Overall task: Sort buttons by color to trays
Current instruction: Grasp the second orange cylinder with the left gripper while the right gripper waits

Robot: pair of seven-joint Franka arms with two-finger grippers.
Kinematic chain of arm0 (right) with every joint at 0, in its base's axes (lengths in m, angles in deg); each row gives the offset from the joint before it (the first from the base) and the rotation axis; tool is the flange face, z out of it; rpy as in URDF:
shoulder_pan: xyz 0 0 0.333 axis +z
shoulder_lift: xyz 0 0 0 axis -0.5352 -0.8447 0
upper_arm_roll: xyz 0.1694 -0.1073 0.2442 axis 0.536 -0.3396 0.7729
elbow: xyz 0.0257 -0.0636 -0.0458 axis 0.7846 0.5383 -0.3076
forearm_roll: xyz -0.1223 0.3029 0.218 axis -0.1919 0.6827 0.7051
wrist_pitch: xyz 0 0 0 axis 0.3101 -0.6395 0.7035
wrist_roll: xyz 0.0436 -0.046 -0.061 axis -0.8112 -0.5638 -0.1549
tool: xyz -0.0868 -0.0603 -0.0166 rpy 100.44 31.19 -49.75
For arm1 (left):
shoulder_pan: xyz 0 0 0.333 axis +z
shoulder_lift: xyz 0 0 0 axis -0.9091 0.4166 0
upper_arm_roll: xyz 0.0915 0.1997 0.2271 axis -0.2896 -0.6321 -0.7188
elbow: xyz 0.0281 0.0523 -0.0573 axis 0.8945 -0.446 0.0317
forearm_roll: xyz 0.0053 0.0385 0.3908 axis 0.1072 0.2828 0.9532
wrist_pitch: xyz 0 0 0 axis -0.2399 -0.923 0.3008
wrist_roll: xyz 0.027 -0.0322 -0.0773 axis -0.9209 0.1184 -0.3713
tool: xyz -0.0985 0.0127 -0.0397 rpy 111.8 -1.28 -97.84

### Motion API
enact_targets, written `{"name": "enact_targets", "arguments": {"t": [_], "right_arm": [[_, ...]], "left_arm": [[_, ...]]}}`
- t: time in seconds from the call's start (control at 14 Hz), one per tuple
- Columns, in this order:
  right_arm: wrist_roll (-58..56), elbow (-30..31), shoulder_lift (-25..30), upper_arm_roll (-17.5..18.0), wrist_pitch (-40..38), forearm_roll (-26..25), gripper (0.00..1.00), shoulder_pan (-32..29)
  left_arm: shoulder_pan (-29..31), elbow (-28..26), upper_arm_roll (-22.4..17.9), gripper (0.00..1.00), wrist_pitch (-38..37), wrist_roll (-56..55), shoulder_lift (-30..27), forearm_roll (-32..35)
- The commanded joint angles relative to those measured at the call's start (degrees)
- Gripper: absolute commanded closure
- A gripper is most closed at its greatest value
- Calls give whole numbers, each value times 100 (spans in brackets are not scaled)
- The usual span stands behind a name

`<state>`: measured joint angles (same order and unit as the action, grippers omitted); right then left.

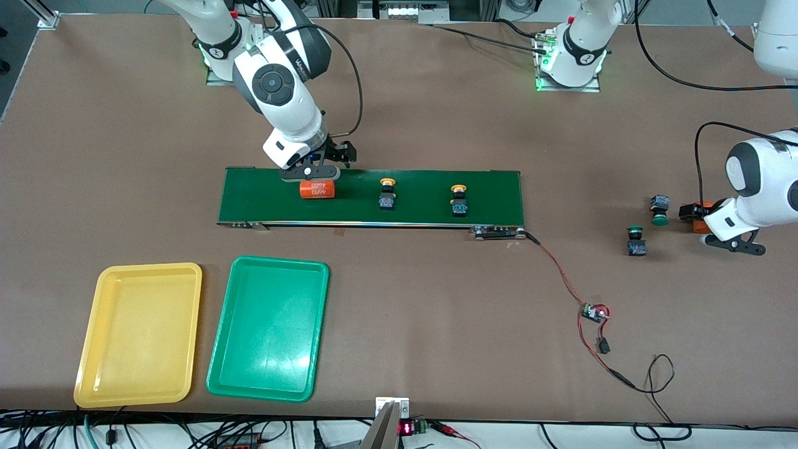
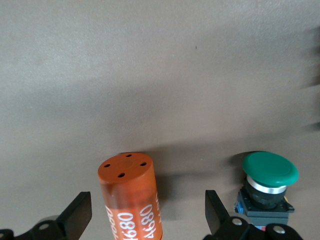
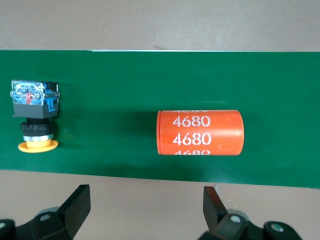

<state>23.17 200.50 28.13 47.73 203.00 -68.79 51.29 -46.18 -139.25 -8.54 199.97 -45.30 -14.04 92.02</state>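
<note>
So the right gripper (image 1: 315,169) is hanging with its jaws spread wide and holding nothing, right over the orange cylinder printed "4680" (image 1: 317,189) that's lying on its side on the long dark green conveyor belt (image 1: 486,199). The left gripper (image 1: 726,240) is also sitting released, jaws wide, low at the left arm's end of the brown bench (image 1: 436,299), straddling a second orange "4680" cylinder (image 2: 129,200) without pinching it.

Working outward: two yellow-capped push-button switches (image 1: 387,193) (image 1: 459,201) are sitting on the belt beside the first cylinder, spaced toward the left arm's end. Two green-capped push-button switches (image 1: 659,209) (image 1: 636,241) are resting on the bare bench just beside the left gripper.

The shallow yellow plastic tray (image 1: 90,355) and the shallow green plastic tray (image 1: 218,368) are lying side by side, nearer the front camera than the belt, both holding nothing.

Looks to me like sorting hasn't really begun. The next move probably needs the right gripper going down onto the orange cylinder and taking hold of it.
</note>
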Motion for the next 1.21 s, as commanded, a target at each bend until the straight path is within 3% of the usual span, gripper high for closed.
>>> {"name": "enact_targets", "arguments": {"t": [0.0,0.14,0.21,0.29,0.36,0.43,0.5,0.79,1.14], "right_arm": [[200,-126,-104,-45,37,28,0,6],[209,-196,-149,-88,28,37,0,23],[192,-240,-184,-150,28,37,0,32],[200,-293,-306,-176,28,19,0,49],[209,-398,-394,-177,28,11,0,67],[209,-529,-491,-185,28,10,0,102],[209,-652,-596,-264,28,2,0,155],[209,-1066,-966,-650,37,2,0,664],[200,-1207,-1151,-722,46,-33,0,779]], "left_arm": [[128,-46,-67,0,51,130,154,118],[163,-46,-67,2,78,121,181,109],[172,-37,-67,22,87,121,181,109],[172,-37,-67,52,78,52,173,109],[172,-28,-67,72,69,7,164,100],[172,-2,-67,88,34,-80,146,100],[163,33,-67,97,25,-133,103,100],[128,60,108,99,-289,-72,-380,126],[110,604,1302,95,-2362,-37,-636,48]]}}
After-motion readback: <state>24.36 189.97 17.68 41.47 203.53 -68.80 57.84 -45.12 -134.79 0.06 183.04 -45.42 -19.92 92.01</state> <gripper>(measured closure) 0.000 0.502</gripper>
